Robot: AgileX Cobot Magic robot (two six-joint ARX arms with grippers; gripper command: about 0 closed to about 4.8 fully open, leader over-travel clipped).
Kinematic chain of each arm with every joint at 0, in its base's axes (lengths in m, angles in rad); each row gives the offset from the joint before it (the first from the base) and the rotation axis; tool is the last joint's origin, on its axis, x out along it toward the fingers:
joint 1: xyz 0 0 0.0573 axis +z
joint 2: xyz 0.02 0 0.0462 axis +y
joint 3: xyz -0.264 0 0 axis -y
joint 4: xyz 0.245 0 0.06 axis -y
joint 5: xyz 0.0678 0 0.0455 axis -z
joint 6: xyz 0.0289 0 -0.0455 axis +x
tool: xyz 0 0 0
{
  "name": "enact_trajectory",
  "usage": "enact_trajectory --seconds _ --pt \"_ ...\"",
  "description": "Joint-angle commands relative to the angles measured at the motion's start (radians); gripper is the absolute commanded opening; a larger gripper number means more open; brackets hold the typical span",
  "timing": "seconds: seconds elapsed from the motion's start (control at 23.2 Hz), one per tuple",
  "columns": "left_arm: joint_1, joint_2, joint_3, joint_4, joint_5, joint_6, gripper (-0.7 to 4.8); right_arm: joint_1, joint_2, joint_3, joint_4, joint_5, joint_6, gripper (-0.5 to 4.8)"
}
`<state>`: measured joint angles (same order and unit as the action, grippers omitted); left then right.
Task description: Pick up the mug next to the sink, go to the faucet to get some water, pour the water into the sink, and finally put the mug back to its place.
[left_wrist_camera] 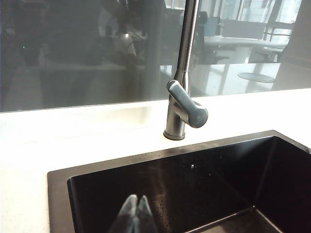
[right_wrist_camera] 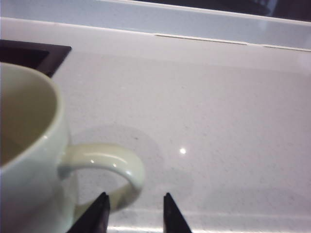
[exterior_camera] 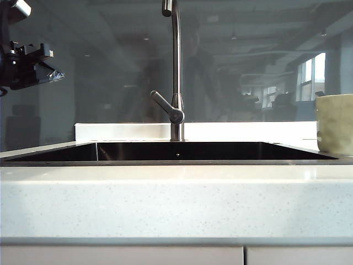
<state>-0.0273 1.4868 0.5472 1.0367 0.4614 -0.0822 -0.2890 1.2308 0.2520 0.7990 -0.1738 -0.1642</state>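
The pale cream-green mug (exterior_camera: 335,124) stands on the white counter just right of the sink (exterior_camera: 176,162). In the right wrist view the mug (right_wrist_camera: 29,160) is close up, its handle (right_wrist_camera: 119,165) turned toward my right gripper (right_wrist_camera: 135,195). That gripper is open, and the handle's curve lies just beyond its dark fingertips, nearer one of them. My left gripper (left_wrist_camera: 136,199) is shut and empty, hovering over the sink's black basin (left_wrist_camera: 209,179) in front of the faucet (left_wrist_camera: 182,97). The steel faucet (exterior_camera: 176,66) rises behind the sink's middle.
The left arm (exterior_camera: 27,63) hangs high at the left of the exterior view. A glossy dark wall panel (exterior_camera: 110,66) backs the counter. The faucet's lever (exterior_camera: 165,106) angles out to the left. A corner of the sink (right_wrist_camera: 29,53) lies beyond the mug.
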Motion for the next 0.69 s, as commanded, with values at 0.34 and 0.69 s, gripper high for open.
enact_trajectory --seconds 0.34,0.69 --pt "0.001 -0.001 0.003 0.020 0.007 0.003 -0.06 -0.001 0.068 0.040 0.069 -0.034 -0.001 1.58" --pt "0.002 -0.001 0.003 0.020 0.007 0.003 -0.06 -0.002 0.068 0.040 0.074 -0.019 -0.001 1.58"
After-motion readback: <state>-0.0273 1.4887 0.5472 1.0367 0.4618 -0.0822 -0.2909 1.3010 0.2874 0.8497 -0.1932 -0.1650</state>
